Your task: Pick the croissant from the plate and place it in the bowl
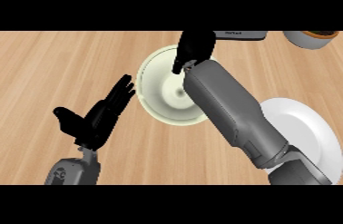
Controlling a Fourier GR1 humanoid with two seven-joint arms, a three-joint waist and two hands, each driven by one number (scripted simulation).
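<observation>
target: bowl (167, 89), pale green, mid bench (60, 60), toward the far edge. Right robot hand (194, 48) sits over its far rim, so the drop point lies directly under or just nearer than the hand.
croissant: not visible anywhere. Plate (305, 123) at the right edge shows bare white where the forearm doesn't cover it. My guess is it's inside the curled right hand, but hidden; can't confirm.
long axis: can't tell, croissant not seen.
right robot hand: fingers curled downward and together, pointing toward the near side, over the bowl's far rim. Whether they clamp anything can't be told from this view.
right forearm: runs diagonally from the plate across the bowl's right half, hiding part of both.
left robot hand: (100, 114) flat, fingers straight and apart, resting left of the bowl, touching nothing.
nearer arm: right, already over the bowl; left is beside it, just off the rim.
step: judged late, release into bowl pending.
risk: hand sits at the rim rather than centre; a release here could land on the edge.
</observation>
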